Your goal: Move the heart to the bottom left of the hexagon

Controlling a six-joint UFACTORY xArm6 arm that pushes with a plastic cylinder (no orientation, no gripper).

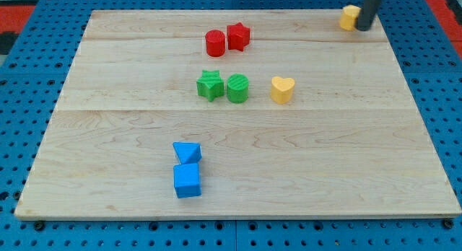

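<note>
The yellow heart (282, 89) lies a little right of the board's centre. The yellow hexagon (349, 17) sits at the view's top right corner of the board. My tip (364, 27) is right beside the hexagon, touching or almost touching its right side, far up and right of the heart. The rod rises out of the view's top.
A red cylinder (215, 43) and a red star (238, 36) sit together near the top centre. A green star (209, 85) and a green cylinder (237, 88) sit left of the heart. A blue triangle (188, 153) and a blue cube (187, 180) lie at the bottom. The wooden board (108, 135) rests on blue pegboard.
</note>
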